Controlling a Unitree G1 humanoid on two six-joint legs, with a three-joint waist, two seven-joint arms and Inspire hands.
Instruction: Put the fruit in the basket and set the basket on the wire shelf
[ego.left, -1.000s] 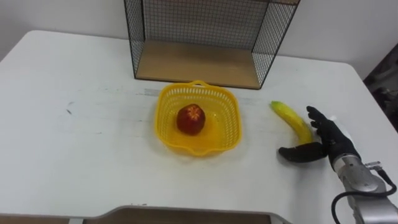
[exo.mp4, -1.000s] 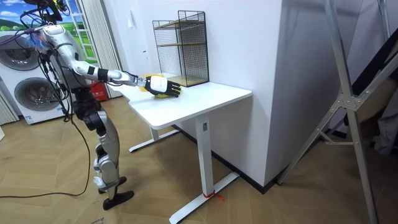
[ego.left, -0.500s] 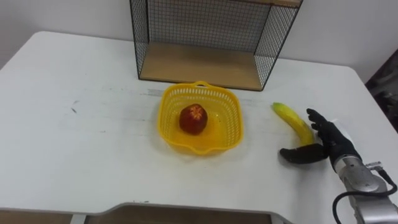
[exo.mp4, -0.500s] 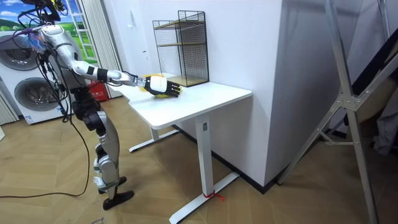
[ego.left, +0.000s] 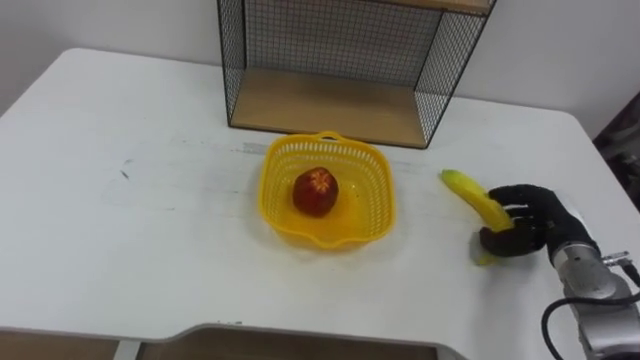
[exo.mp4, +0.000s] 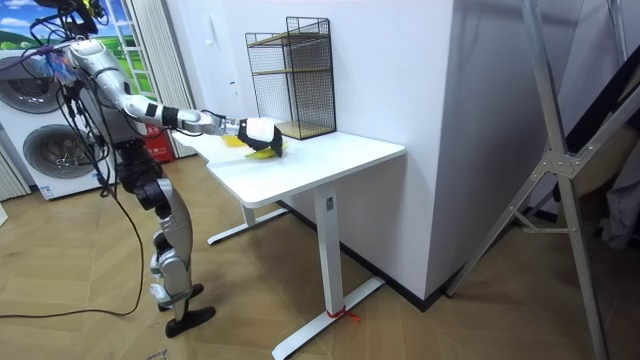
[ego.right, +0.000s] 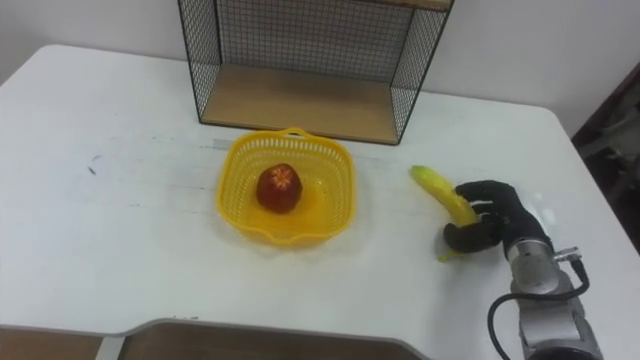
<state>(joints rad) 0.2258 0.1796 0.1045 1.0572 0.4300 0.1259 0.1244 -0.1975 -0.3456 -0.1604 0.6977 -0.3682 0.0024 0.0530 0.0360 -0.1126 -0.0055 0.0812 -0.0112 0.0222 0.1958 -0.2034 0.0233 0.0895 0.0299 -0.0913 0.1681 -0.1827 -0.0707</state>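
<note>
A yellow plastic basket (ego.left: 325, 187) (ego.right: 288, 184) sits in the middle of the white table (ego.left: 140, 230), with a red apple (ego.left: 315, 191) (ego.right: 277, 187) inside it. Right of the basket lies a yellow banana (ego.left: 472, 196) (ego.right: 439, 192). My right hand (ego.left: 525, 222) (ego.right: 491, 220) has its black fingers curled round the banana's near end. The black wire shelf (ego.left: 340, 60) (ego.right: 310, 58) with a wooden floor stands just behind the basket. In the room view my right hand (exo.mp4: 256, 133) reaches over the table beside the wire shelf (exo.mp4: 293, 75).
The table's right edge lies close to my right hand. I stand at the table's (exo.mp4: 330, 160) long side, with washing machines (exo.mp4: 45, 140) behind me and a white wall at the room view's right.
My right hand's fingers, spread beside the banana before, have curled round its near end. The camera has shifted slightly.
</note>
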